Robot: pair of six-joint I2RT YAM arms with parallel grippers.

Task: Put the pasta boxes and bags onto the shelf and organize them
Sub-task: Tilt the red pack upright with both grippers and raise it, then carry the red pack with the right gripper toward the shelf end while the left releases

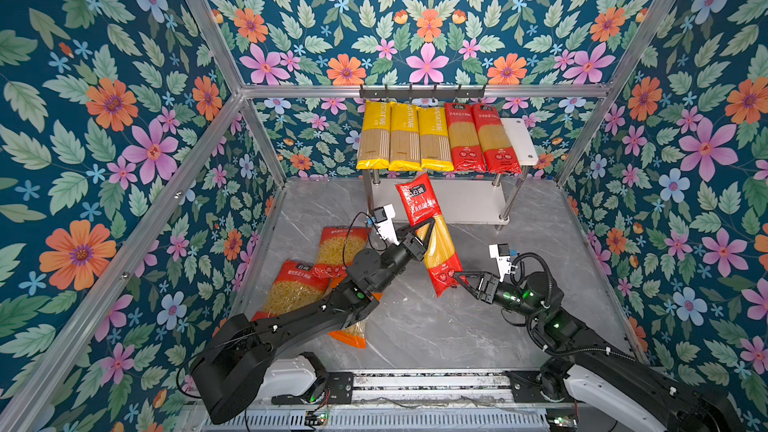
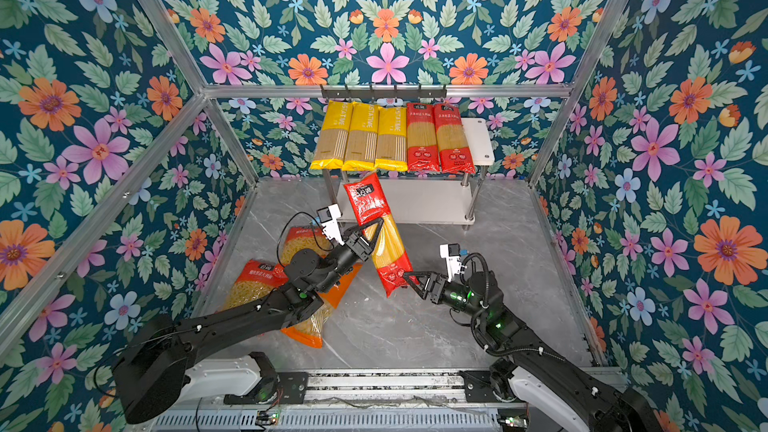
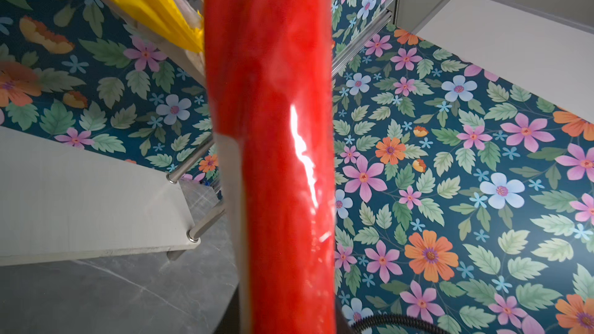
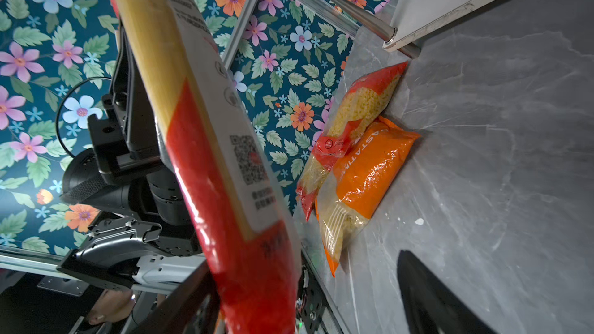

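My left gripper (image 1: 428, 238) (image 2: 376, 234) is shut on the middle of a long red spaghetti pack (image 1: 419, 207) (image 2: 367, 200) (image 3: 273, 155) (image 4: 209, 155), which it holds tilted above the floor in front of the shelf (image 1: 521, 139) (image 2: 478, 139). My right gripper (image 1: 460, 282) (image 2: 409, 283) stands open at the pack's lower red end, with one of its fingers (image 4: 427, 300) well clear of the pack. Three yellow packs (image 1: 403, 139) and two red packs (image 1: 482, 139) lie side by side on the top board. Two red macaroni bags (image 1: 340, 249) (image 1: 291, 288) and an orange one (image 1: 353, 332) (image 4: 369, 168) lie on the floor at the left.
The shelf's lower board (image 1: 457, 201) (image 3: 80, 194) is bare. A black hook rail (image 1: 422, 93) hangs on the back bar above the shelf. My left arm reaches over the macaroni bags. Aluminium frame posts and flowered walls close in the grey marble floor (image 1: 415, 326).
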